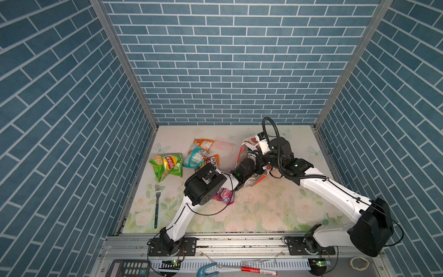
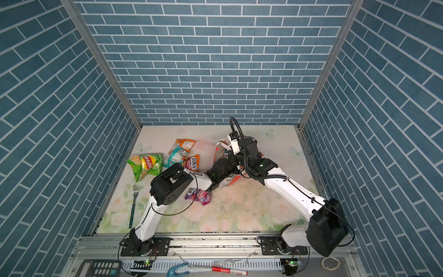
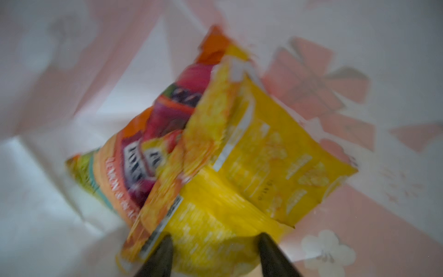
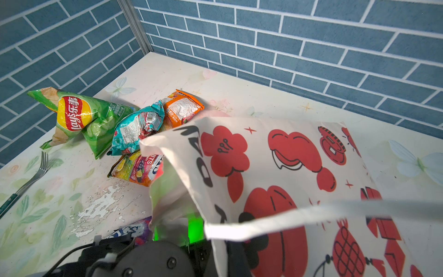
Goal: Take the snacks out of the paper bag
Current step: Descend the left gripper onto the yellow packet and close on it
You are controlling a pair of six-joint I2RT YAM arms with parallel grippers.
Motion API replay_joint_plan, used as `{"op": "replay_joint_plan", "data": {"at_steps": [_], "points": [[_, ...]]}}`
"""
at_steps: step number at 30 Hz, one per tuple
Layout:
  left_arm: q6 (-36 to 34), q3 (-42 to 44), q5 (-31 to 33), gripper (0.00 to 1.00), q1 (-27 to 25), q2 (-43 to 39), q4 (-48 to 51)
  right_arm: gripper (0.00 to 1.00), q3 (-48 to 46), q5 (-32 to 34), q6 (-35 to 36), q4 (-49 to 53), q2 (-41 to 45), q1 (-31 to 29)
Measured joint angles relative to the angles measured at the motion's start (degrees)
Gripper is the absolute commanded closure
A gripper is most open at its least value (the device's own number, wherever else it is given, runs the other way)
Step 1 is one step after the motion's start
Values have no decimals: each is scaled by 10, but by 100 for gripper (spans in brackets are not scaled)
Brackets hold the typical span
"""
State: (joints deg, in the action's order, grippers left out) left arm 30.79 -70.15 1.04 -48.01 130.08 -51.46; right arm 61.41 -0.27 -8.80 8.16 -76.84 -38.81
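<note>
1. Floral tabletop [image 1: 263,211]: green chip bag [image 1: 166,165] and other snacks lie out, with the paper bag [image 4: 275,163] near them.
2. Right gripper [image 1: 254,155], pressed together, seemingly holds the bag's rim.
3. Left gripper [image 3: 214,239], inside the bag, straddles a yellow packet [image 3: 239,167]; blur hides whether it pinches.
4. Next, probably: a firm grip, then a clean withdrawal.

Fork [image 1: 157,203] on floral table [image 1: 263,213]; calculator [image 1: 129,267], red marker [image 1: 259,270]

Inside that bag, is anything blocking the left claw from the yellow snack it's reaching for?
Nothing visible does. In the left wrist view the left gripper has its fingertips flanking the near end of the yellow packet inside the paper bag; a FOX'S packet lies beside it, not between.
</note>
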Motion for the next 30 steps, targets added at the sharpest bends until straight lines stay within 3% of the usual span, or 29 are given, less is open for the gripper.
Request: {"op": "replay_joint_plan", "data": {"at_steps": [1,4,22,23,25,27,30], "points": [[1,1,-2,93,2,0,-3,100,-1,0,0,0,2,1],[2,7,-6,100,5,0,-22,100,-3,1,0,2,9,3],[-19,46,-8,99,5,-19,-65,100,-5,12,0,16,28,5],[-19,46,-7,92,5,-19,-66,100,-5,12,0,16,28,5],[-21,46,-7,70,5,-19,-67,100,-6,12,0,16,29,5],[-24,46,-7,58,7,-19,-67,100,-9,9,0,16,30,5],[-30,45,-8,32,9,-19,-64,100,-14,3,1,17,34,6]]}}
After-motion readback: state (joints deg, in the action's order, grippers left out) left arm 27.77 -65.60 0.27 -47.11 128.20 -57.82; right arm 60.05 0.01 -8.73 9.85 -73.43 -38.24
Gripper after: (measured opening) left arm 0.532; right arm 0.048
